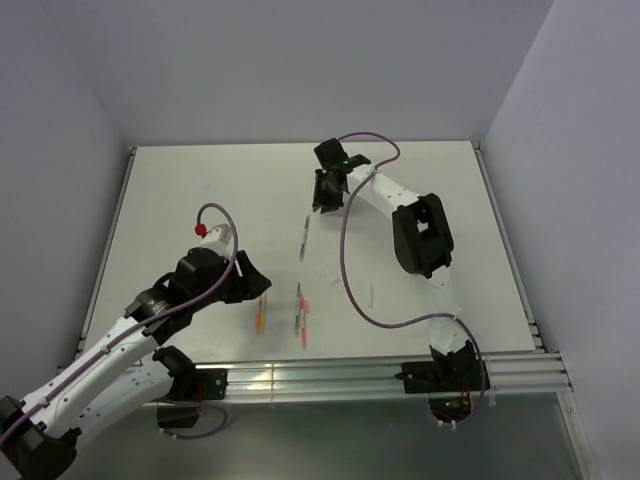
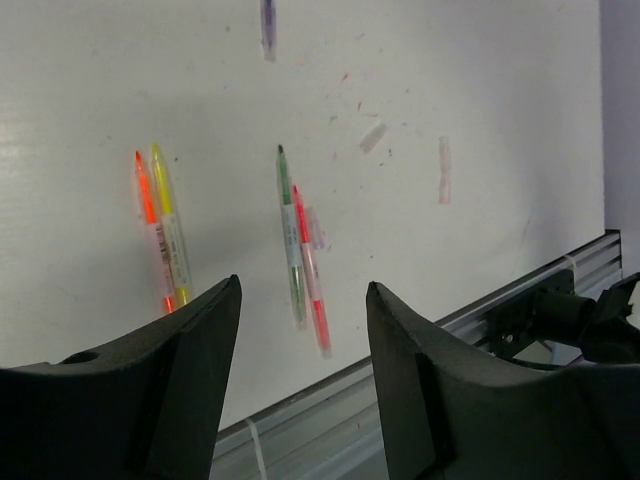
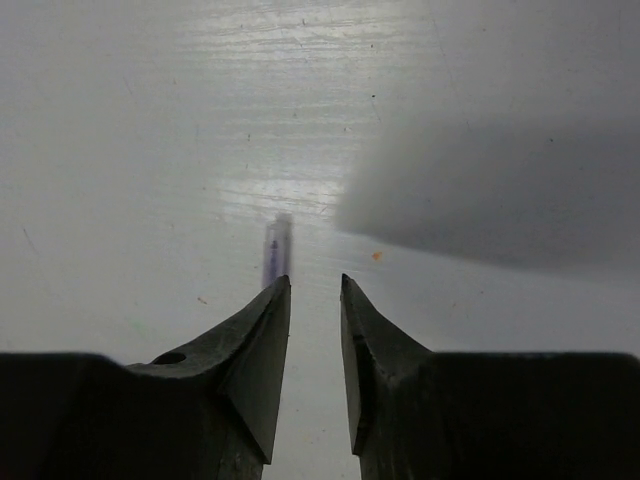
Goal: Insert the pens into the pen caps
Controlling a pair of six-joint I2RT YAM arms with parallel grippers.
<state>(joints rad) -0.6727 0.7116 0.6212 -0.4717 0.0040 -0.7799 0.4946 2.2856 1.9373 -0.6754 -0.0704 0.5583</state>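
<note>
White tabletop [image 1: 200, 200] fills all three views, closed in by plain grey walls, with an aluminium rail [image 2: 540, 290] along its near edge.

The left gripper [image 2: 303, 290] hangs above the surface with its jaws spread wide and nothing between them. In the left wrist view, four of the pens lie flat on the table beyond the fingertips. The green pen [image 2: 290, 240] and the pink pen [image 2: 310, 270] lie side by side, almost touching, in line with the gap between the jaws. The pink one's lower end reaches down into that gap as the camera sees it. The orange pen [image 2: 148, 215] and the yellow pen [image 2: 172, 235] lie close together just past the tip of the left-hand finger, outside the gap. Some pale translucent pieces [image 2: 373, 137] lie on the table farther out, above the right-hand finger. Whether they are caps cannot be told.

The right gripper [image 3: 314, 285] has its jaws drawn close, with only a narrow slit between the tips, and it grasps nothing. The grey-purple pen [image 3: 277, 248] lies blurred on the table just beyond the tip of the left-hand finger, a little to the side of the slit and not between the jaws. From above, this pen lies apart from the gripper, on the side towards the arm bases.
</note>
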